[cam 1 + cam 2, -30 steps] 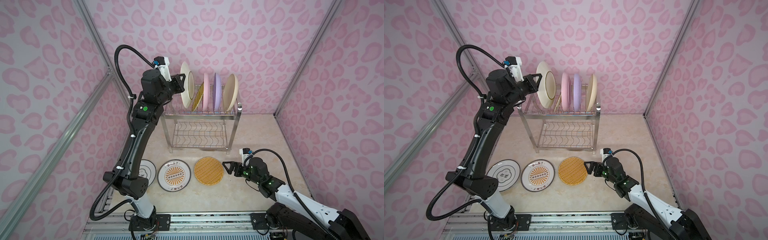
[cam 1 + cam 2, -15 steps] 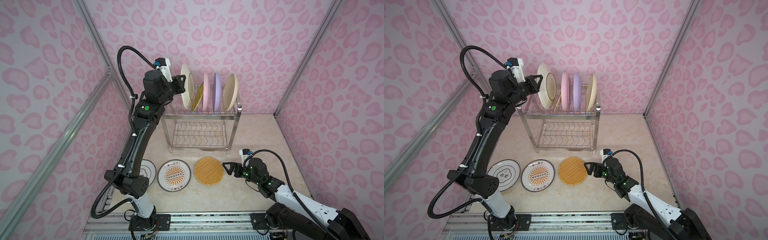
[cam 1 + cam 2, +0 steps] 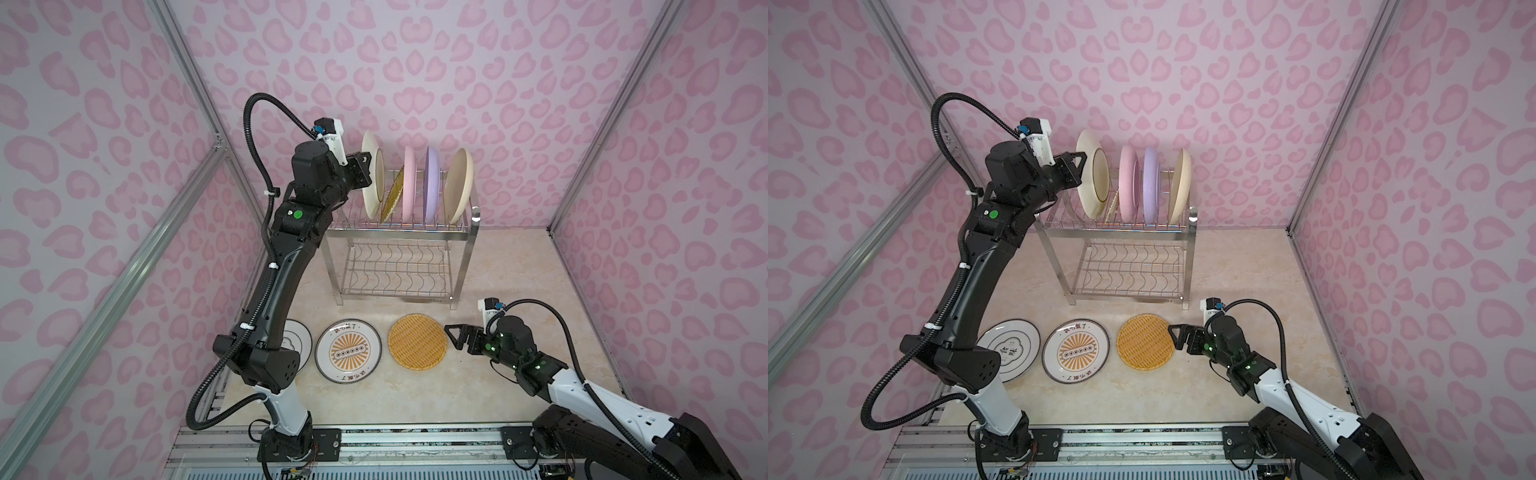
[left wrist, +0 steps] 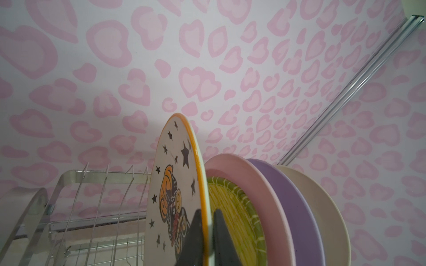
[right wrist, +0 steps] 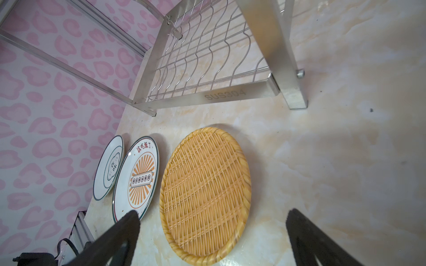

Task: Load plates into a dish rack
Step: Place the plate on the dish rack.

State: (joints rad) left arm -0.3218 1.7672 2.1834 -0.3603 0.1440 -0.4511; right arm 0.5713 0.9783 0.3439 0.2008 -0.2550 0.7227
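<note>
Left wrist | star plate (image 4: 175, 195) is pinched by left gripper (image 4: 207, 214), upright at dish rack (image 4: 69, 179) | right gripper (image 5: 213, 213) is spread wide near woven plate (image 5: 205, 184)

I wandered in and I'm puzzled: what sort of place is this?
Probably a robot test booth, not a kitchen: pink patterned panels wall in a table, two robot arms sit on a rail, beside a dish rack and plates.

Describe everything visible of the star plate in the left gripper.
Star plate: round, white, orange rim, black stars and an orange-and-black figure. It stands on edge, tilted, at the top tier of the dish rack, beside the yellow woven plate. The fingers of the left gripper pinch its rim. Whether it is seated is unclear.
</note>
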